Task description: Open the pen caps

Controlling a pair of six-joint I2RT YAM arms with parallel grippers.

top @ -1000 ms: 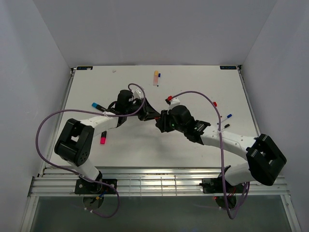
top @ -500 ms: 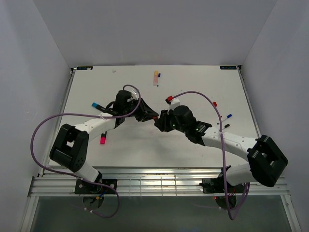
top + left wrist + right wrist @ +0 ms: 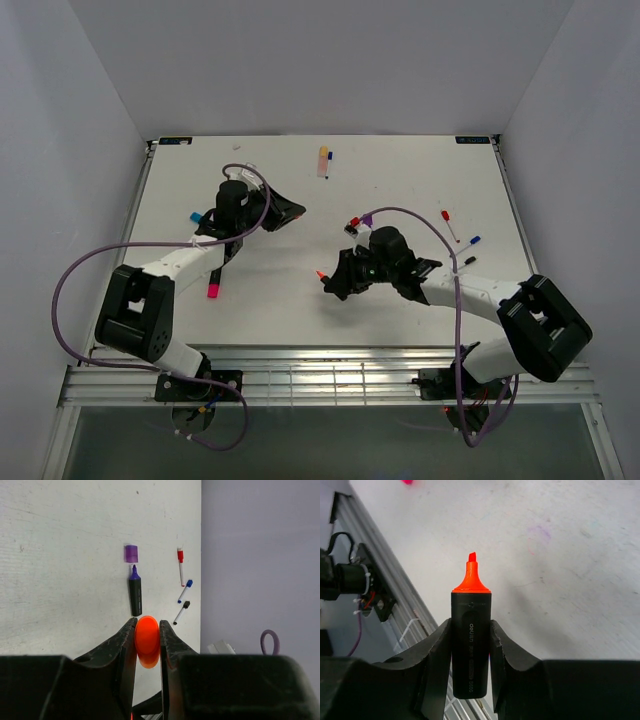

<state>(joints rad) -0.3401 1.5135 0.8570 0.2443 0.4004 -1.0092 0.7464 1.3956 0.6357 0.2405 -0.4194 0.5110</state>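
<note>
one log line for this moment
left gripper: shut on orange cap | right gripper: shut on orange highlighter, tip bare | step: cap off, grippers apart

Colours on the white counter [image 3: 60,555]
Black left hand [image 3: 147,628], orange cap [image 3: 147,647]; black highlighter [image 3: 470,650], orange tip; purple cap [image 3: 131,553]; purple-tipped black marker [image 3: 134,595].

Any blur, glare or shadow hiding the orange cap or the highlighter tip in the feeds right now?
Left wrist: even light, no glare; the orange cap looks slightly soft up close, the purple cap beyond is crisp. Right wrist: the orange highlighter is sharp, printed lettering readable, only a faint shadow beside it. Top external: evenly lit, no motion blur.
</note>
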